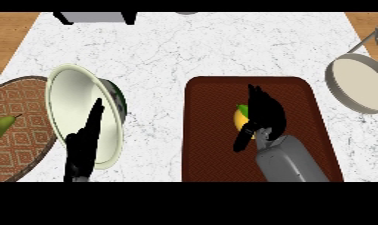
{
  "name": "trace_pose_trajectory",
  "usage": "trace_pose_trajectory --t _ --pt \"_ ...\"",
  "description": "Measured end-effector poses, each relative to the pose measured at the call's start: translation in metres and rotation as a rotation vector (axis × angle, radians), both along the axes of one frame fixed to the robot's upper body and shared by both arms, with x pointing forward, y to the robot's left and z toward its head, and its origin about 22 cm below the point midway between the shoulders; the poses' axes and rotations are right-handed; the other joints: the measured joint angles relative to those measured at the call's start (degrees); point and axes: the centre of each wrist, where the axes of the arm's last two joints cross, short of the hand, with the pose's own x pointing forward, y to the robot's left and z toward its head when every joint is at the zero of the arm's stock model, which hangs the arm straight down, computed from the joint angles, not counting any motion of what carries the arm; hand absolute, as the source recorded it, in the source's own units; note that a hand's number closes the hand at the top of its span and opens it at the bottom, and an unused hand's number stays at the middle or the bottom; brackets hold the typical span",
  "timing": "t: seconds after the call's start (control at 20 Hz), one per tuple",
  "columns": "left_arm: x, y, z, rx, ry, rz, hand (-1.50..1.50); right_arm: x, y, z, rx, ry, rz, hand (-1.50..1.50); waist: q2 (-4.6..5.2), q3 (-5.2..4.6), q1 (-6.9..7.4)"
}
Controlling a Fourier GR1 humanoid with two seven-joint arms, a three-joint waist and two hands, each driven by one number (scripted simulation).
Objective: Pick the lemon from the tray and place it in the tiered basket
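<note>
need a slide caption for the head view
Right hand over the lemon on the tray, basket at right.

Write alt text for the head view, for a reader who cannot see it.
The robot's right hand lies over a lemon on a dark red tray, hiding much of it. The tiered basket stands at the right edge; the left hand rests open before a pale bowl.

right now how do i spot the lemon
Find the dark red-brown tray on the white marble counter, right of the big pale bowl. The lemon lies near its middle, partly under the right hand. It is the only yellow thing there, with a green tip.
</note>
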Motion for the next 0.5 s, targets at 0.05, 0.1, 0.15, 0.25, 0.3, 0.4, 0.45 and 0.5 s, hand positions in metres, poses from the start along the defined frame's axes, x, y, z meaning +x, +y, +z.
trace_pose_trajectory --t 0.05,0.1,0.15,0.25,0.3,0.4,0.45,0.5 --pt "0.000 0.000 -0.001 0.000 0.001 0.002 0.00 0.000 -0.001 -0.005 -0.003 0.012 -0.005 -1.50 -0.01 0.02 0.01" --pt "0.000 -0.001 -0.001 0.003 -0.001 0.003 0.00 0.002 -0.002 -0.005 0.000 0.014 -0.006 -1.50 -0.01 0.05 0.01" --pt "0.000 -0.001 -0.001 0.006 0.001 0.002 0.00 0.002 -0.001 -0.006 0.003 0.018 -0.011 -1.50 -0.02 0.04 0.01" --pt "0.001 0.002 -0.001 -0.002 -0.004 -0.006 0.00 0.000 0.002 -0.014 -0.003 0.030 -0.013 1.50 -0.03 0.04 0.01" --pt "0.001 0.003 -0.002 -0.004 -0.004 -0.010 0.00 -0.002 0.003 -0.017 -0.001 0.034 -0.015 1.50 -0.04 0.04 -0.02" --pt "0.003 0.002 -0.004 -0.006 -0.005 -0.008 0.00 0.000 0.004 -0.022 -0.010 0.038 -0.018 1.50 -0.08 0.12 0.02" --pt "0.002 0.000 -0.002 -0.002 -0.004 -0.003 0.00 0.000 0.004 -0.026 -0.015 0.035 -0.016 1.50 -0.13 0.04 0.06" --pt "0.001 -0.001 -0.004 -0.001 -0.013 0.000 0.00 0.001 0.001 -0.027 -0.013 0.028 -0.007 1.50 -0.23 0.02 0.10"
